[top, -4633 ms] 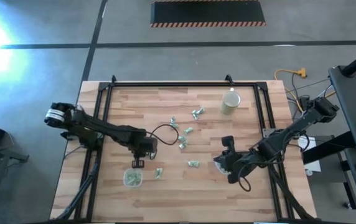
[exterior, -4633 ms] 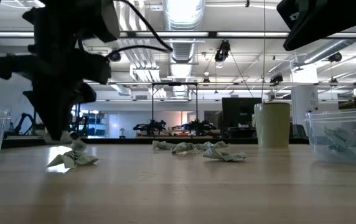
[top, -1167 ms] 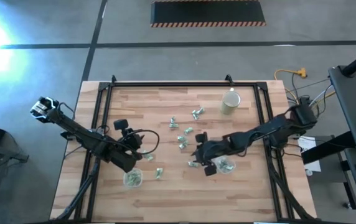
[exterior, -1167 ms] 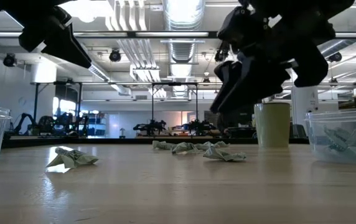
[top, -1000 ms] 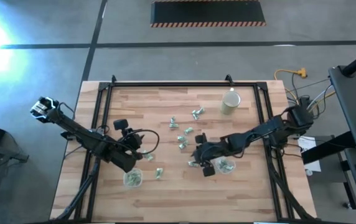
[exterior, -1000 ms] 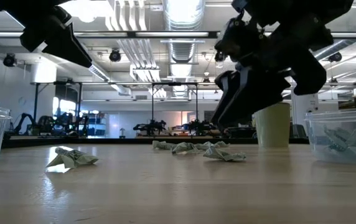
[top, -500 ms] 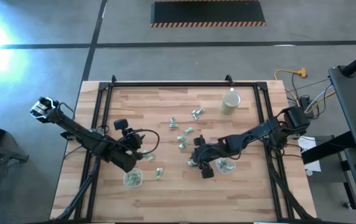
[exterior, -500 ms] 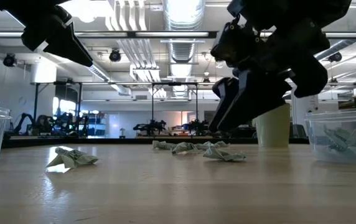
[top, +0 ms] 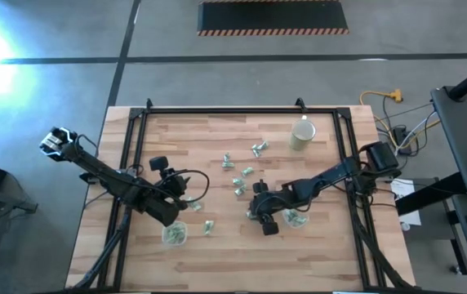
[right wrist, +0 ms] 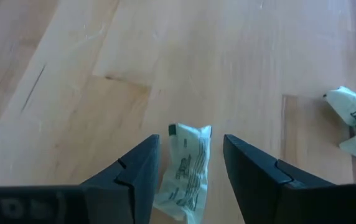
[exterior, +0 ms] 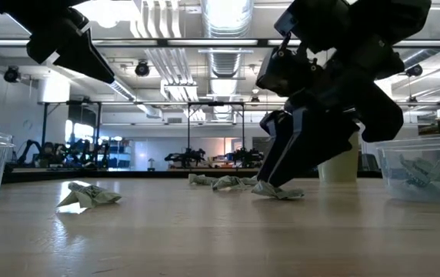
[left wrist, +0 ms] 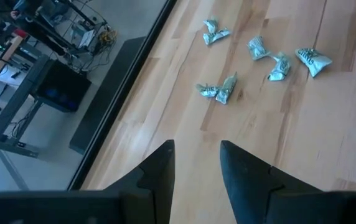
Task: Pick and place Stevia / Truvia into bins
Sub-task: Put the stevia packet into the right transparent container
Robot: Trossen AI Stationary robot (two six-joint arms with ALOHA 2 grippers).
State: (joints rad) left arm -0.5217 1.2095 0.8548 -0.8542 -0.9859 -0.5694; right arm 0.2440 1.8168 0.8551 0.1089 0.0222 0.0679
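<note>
Over the last second the right gripper point(right wrist: 189, 165) has sunk from above the tabletop point(top: 217, 257) until its fingers point(right wrist: 134, 171) straddle one Stevia sachet point(right wrist: 186, 163) lying near the right bin point(top: 294, 218), so the next pick looks ready to close. The fingers stand moderately apart, one on each side of the sachet, close to it but gripping nothing yet. In the low view the gripper's tips reach down to the wood beside the crumpled sachets. The left gripper point(left wrist: 195, 163) has stayed raised beside the left bin point(top: 174, 235), fingers slightly parted and empty. Several loose sachets point(top: 239, 179) remain mid-table; the beige cup point(top: 302, 135) stands apart
</note>
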